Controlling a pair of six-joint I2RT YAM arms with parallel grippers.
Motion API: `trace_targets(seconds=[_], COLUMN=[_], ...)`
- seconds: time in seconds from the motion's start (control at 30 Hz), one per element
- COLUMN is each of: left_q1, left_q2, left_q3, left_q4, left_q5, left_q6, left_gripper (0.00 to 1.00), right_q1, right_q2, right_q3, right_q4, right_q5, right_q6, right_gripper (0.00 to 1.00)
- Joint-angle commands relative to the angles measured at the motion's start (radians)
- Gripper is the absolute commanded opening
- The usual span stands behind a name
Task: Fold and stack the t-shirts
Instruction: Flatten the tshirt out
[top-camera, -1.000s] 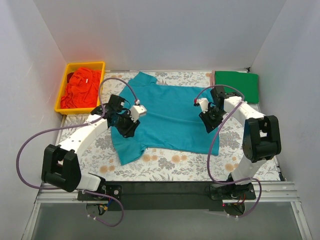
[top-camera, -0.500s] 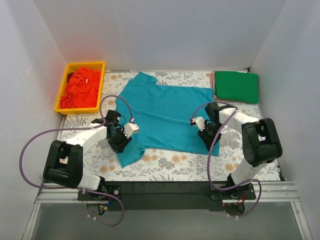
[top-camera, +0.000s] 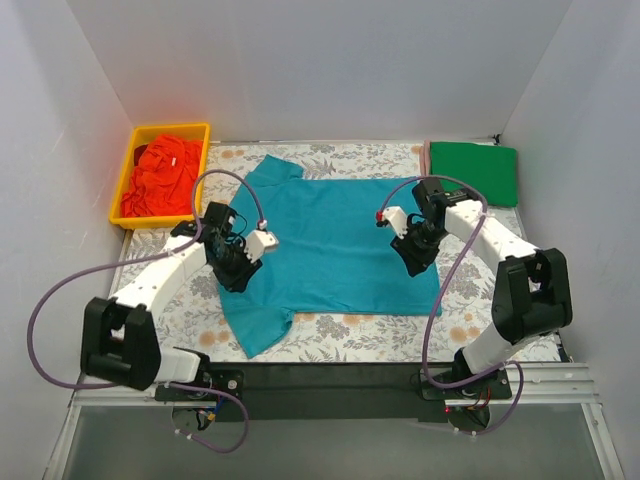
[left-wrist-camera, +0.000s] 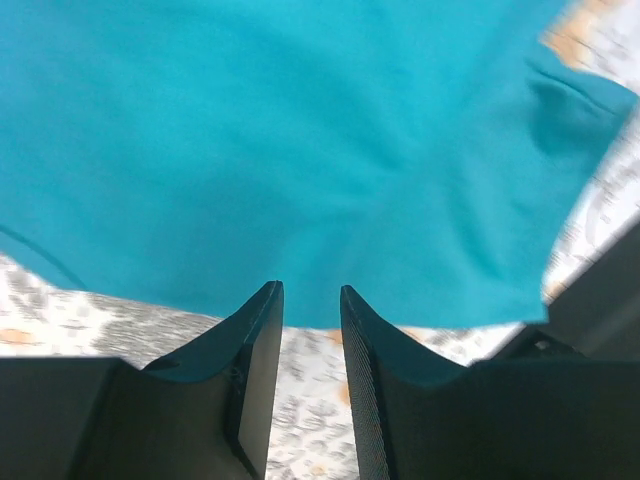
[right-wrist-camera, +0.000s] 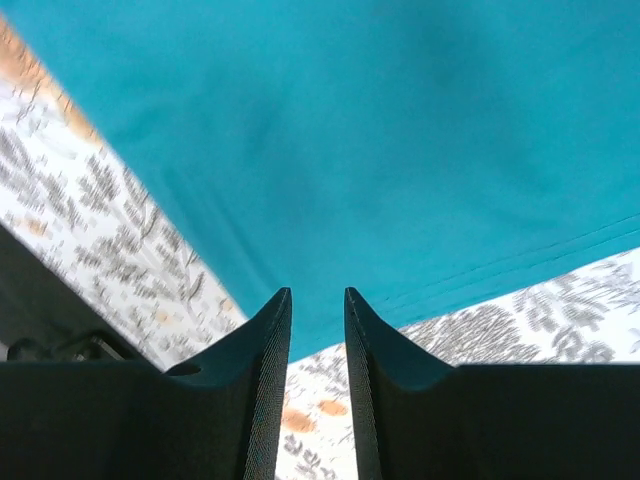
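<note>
The teal-blue t-shirt lies spread flat on the floral sheet, one sleeve at the near left and one at the far left. My left gripper hovers over its left edge, and my right gripper hovers over its right edge. In the left wrist view the jaws stand narrowly apart and empty, with the shirt's edge just past the tips. In the right wrist view the jaws are also narrowly apart and empty, above the hem. A folded bright green t-shirt lies at the back right. An orange-red t-shirt is crumpled in the bin.
The yellow plastic bin stands at the back left. The grey floral sheet covers the table. White walls close in the left, back and right. The arms' black base rail runs along the near edge.
Both grippers swung toward the near edge, then back over the shirt's sides. The teal-blue shirt now lies a little nearer to the bases and flatter.
</note>
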Motion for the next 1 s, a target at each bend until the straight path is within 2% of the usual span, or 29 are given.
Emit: trace_targets(seconds=[0.0, 0.1, 0.3, 0.4, 0.5, 0.63, 0.73, 0.77, 0.87, 0.9, 0.97], left_q1=[0.075, 0.101, 0.104, 0.104, 0.102, 0.102, 0.108, 0.110, 0.139, 0.150, 0.176], left_q2=[0.155, 0.221, 0.222, 0.160, 0.064, -0.057, -0.088, -0.084, 0.019, 0.059, 0.190], left_q3=[0.057, 0.057, -0.025, -0.107, -0.183, -0.233, -0.178, -0.103, 0.050, 0.171, 0.284], left_q4=[0.121, 0.200, 0.222, 0.190, 0.123, -0.017, -0.020, -0.017, 0.009, 0.018, 0.073], left_q5=[0.011, -0.002, -0.023, -0.022, -0.015, 0.004, 0.011, 0.030, 0.133, 0.158, 0.208], left_q6=[-0.038, -0.080, -0.052, -0.003, 0.034, 0.077, 0.055, 0.049, -0.014, -0.032, -0.142], left_gripper=[0.29, 0.30, 0.30, 0.31, 0.30, 0.29, 0.30, 0.31, 0.31, 0.32, 0.35], right_q1=[-0.005, -0.005, -0.004, 0.009, 0.026, 0.032, 0.012, 0.006, -0.048, -0.068, -0.123], right_q2=[0.107, 0.151, 0.187, 0.161, 0.083, -0.015, -0.060, -0.063, -0.002, 0.024, 0.108], right_q3=[0.029, 0.018, -0.083, -0.168, -0.243, -0.206, -0.067, -0.018, 0.177, 0.223, 0.361], right_q4=[0.059, 0.105, 0.151, 0.149, 0.116, 0.022, -0.050, -0.058, -0.009, 0.008, 0.077], right_q5=[-0.006, 0.018, 0.053, 0.064, -0.008, -0.088, -0.175, -0.189, -0.188, -0.186, -0.153], right_q6=[0.065, 0.085, 0.065, 0.039, 0.004, -0.029, -0.032, -0.024, 0.063, 0.097, 0.190], right_gripper=[0.34, 0.31, 0.31, 0.32, 0.36, 0.42, 0.51, 0.52, 0.51, 0.50, 0.50])
